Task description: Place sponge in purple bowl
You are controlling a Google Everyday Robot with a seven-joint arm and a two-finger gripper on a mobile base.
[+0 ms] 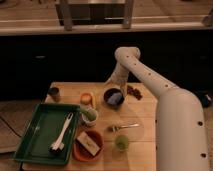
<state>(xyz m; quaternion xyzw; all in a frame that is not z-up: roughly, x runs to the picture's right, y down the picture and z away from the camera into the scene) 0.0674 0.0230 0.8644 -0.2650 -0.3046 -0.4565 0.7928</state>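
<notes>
The dark purple bowl (106,94) stands at the back middle of the wooden table. A bluish-grey sponge (116,100) lies inside it. My gripper (112,84) hangs at the end of the white arm, just above the bowl's far rim and over the sponge. The arm reaches in from the lower right and bends down to the bowl.
A green tray (37,134) with a white utensil (61,135) lies front left. An orange bowl (78,150) holds a pale block. Nearby are a white cup (89,116), a green cup (120,143), a clear plate with a fork (123,127), an orange item (87,98), a dark can (54,93) and a brown snack (133,92).
</notes>
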